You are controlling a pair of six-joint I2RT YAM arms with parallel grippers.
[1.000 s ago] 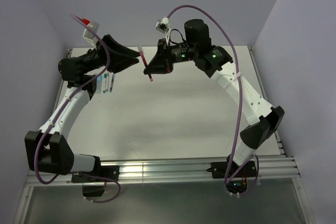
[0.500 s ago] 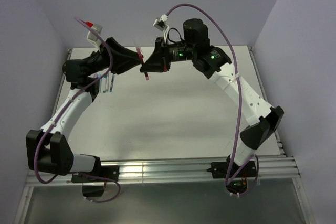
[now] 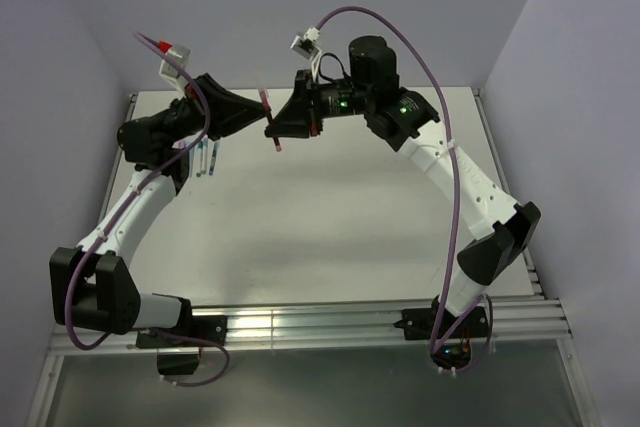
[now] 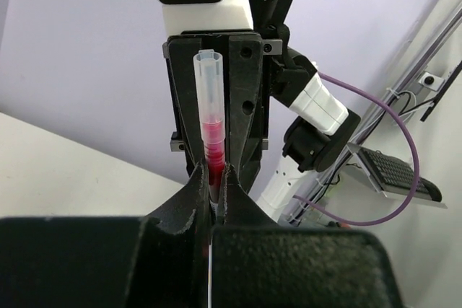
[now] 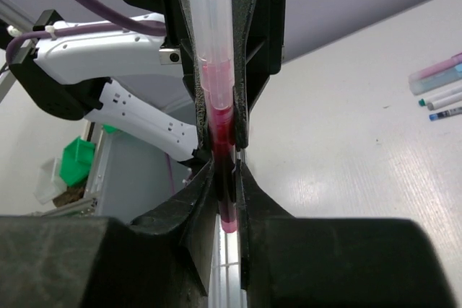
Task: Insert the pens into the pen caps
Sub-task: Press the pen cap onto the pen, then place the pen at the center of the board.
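The left fingers (image 4: 189, 196) are pinched tight on the red pen (image 4: 211, 138) as the right fingers let go, up in the air over the far surface (image 3: 330, 217). It looks light, thin and slippery, so hold its middle.

Lilac walls (image 3: 300, 7), white table (image 3: 330, 237)

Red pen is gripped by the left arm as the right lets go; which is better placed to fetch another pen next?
Left, likely: it holds the red pen and the right is letting go, but the loose pens lie close under the left gripper's wrist; the right gripper sits farther across.
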